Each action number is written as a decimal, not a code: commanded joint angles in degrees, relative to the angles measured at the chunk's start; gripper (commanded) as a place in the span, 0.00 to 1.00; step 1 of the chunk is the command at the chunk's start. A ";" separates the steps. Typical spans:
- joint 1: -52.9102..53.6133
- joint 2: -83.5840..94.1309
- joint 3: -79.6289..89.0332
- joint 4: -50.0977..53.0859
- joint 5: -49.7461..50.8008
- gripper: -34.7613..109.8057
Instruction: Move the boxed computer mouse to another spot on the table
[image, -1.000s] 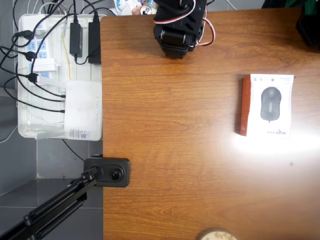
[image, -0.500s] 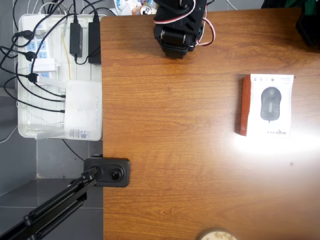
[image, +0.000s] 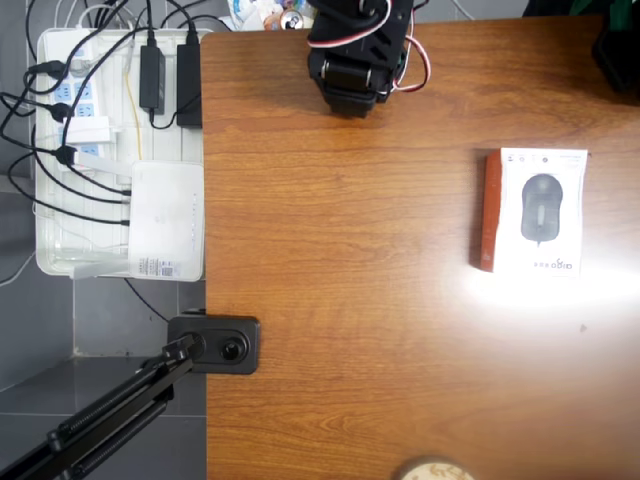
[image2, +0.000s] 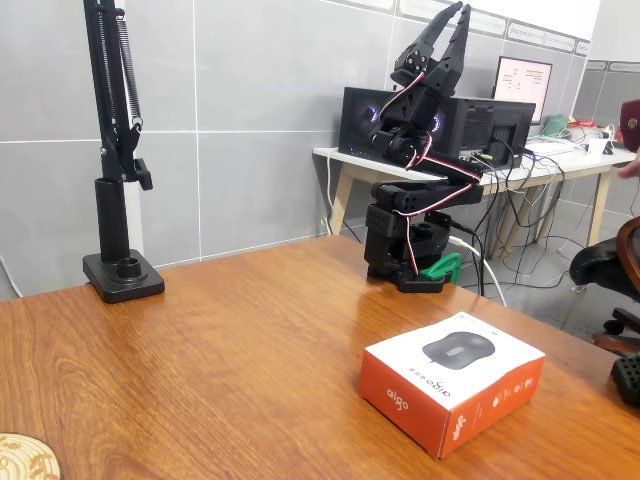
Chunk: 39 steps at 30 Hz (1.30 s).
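Landmark: the boxed computer mouse (image2: 452, 390).

Nearest in the fixed view, the boxed computer mouse lies flat on the table (image2: 200, 360), picture side up, orange panels facing the camera. In the overhead view (image: 532, 212) it lies toward the right edge, orange side panel turned left, a bright glare patch on the wood just below it. Nothing touches it.

Left of the box and nearer still in the fixed view, a pale round disc (image2: 25, 458) sits at the table edge, well apart from the box.

Behind the box, well apart, the arm's base (image2: 405, 245) stands at the far table edge. Folded arm, pincer (image2: 447, 28) raised high above the base and pointing up, far from the box. Its fingers run close together with only a narrow gap between the tips; it pinches nothing.

Far left of the box, a black lamp stand (image2: 118, 275) is clamped at the table's back edge.

Change over the last second: none. Overhead, the box sits at the same spot with the same turn, and the arm's folded bulk (image: 358, 50) is unmoved at the top edge.

Judgement: task not begun. The arm waits at rest; the whole reach toward the box, the grasp and the carry remain ahead. The box's width looks large for the pincer, so a grip across the narrower side seems likelier.
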<state>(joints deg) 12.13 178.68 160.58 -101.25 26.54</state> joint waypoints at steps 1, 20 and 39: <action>0.26 -0.62 -0.09 0.00 0.18 0.24; 0.26 -0.62 -0.09 0.00 0.18 0.24; 0.35 -0.62 -0.09 0.35 -3.34 0.32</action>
<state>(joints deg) 12.13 178.68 160.58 -101.25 24.43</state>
